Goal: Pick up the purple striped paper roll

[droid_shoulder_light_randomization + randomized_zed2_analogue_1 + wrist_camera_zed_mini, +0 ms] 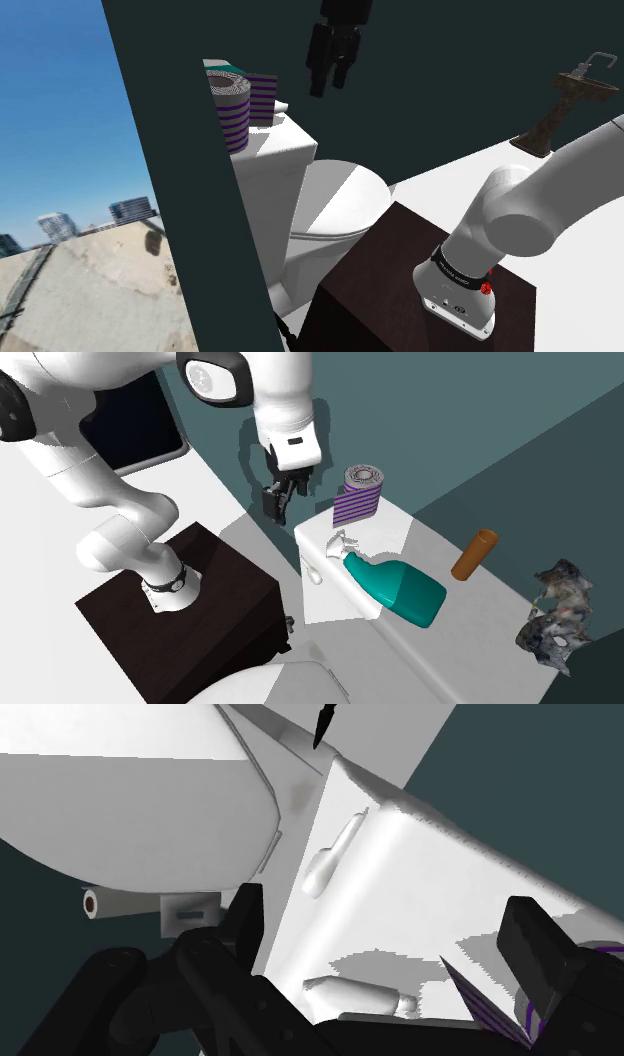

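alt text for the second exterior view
The open black end effector hangs beside the toilet tank, apart from the upright purple striped paper roll on its lid; a teal spray bottle and a brown tube sit beyond.

purple striped paper roll [360, 494]: 1 | teal spray bottle [400, 587]: 1 | brown tube [474, 554]: 1 | toilet [432, 548]: 1

Tool [280, 499] aloft, jaws apart, empty.
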